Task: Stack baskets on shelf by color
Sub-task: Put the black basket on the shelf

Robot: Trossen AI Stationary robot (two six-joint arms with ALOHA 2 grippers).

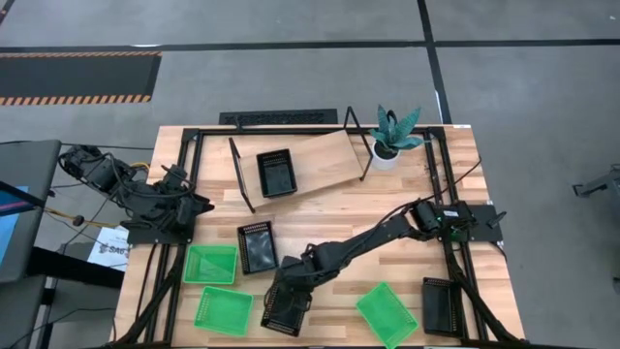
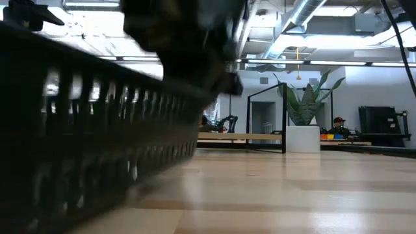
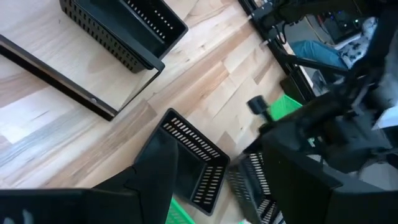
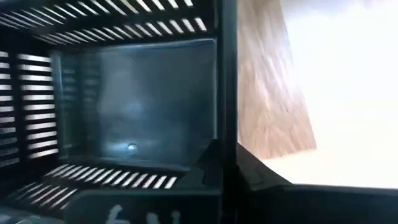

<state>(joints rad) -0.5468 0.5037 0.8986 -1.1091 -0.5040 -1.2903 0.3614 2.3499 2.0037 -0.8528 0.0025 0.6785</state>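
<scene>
A: High view: where is the right hand (image 1: 288, 299)?
B: At the desk's (image 1: 387, 208) front edge, pinching a black basket's (image 1: 284, 312) wall.
A: And the left hand (image 1: 199, 205)?
B: Waiting at the left; grip unclear. 1 black basket (image 1: 275, 173) sits on the shelf (image 1: 325, 160).

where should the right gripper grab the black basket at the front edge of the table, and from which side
Best on the thin upright side wall of the black basket, coming straight down from above with one finger inside and one outside. The basket sits open side up and its body looks too wide to span. The right gripper is already over its rim, and the right wrist view looks down into it.
</scene>
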